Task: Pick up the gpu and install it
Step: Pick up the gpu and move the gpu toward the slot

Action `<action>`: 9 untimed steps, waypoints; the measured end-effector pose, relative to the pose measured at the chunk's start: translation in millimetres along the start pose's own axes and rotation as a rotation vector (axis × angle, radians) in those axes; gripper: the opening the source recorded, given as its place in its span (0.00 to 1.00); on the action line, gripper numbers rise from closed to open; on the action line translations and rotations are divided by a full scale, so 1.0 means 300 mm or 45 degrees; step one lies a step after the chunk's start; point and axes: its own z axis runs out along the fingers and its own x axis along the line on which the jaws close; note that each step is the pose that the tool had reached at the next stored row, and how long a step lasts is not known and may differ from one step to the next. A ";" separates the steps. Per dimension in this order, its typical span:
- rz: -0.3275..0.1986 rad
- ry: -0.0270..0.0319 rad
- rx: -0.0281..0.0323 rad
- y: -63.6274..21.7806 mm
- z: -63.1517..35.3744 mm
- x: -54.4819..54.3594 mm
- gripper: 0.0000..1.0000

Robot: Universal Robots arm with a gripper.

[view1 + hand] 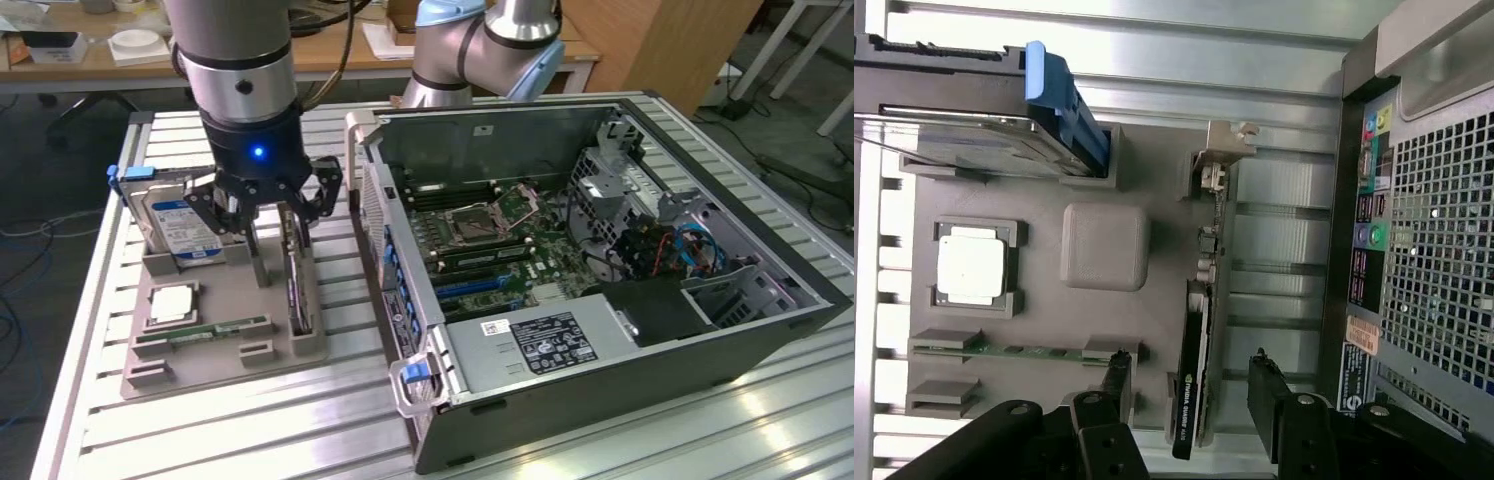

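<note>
Slatted aluminium table [240, 440], office desks and trailing cables behind. On it a grey parts tray [227, 350]. Alongside one long edge of the tray, an open computer case [667, 365] with the motherboard bared.

Standing on edge in a slot along the tray's case-side edge: the gpu [299, 290], thin, dark face turned away from the case, silver bracket [1226, 150] at one end. Long axis parallel to that edge of the tray. Not yet lifted, seated in its slot.

Elsewhere on the tray, all on the side away from the case:
- A blue-labelled hard drive [180, 225], upright at the tray end nearest the card's bracket.
- A square processor [971, 268] at mid-tray.
- A green memory stick [1019, 350] toward the other end.

None of them between the jaws.

Over the tray's case-side slot, the gripper [280, 215], pointing straight down, jaws spread wide and holding nothing. From the wrist, one of the fingers [1116, 390] to each flat side of the card, with a gap on both sides and no contact. Height above the card's top edge hard to judge, likewise which part of its length sits under the fingertips.

Relation that matters: card directly below and between the jaws, closing line square across its thin thickness, long axis at right angles to that line. By the look of it, lined up well, only height left between tool and card.
</note>
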 end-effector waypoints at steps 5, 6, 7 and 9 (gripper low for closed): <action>0.000 0.0000 -0.0001 -0.002 0.030 -0.002 0.59; 0.000 -0.0001 -0.0001 -0.003 0.036 -0.002 0.59; 0.000 0.0000 0.0000 -0.003 0.042 -0.003 0.59; 0.000 0.0000 0.0000 -0.003 0.054 -0.004 0.59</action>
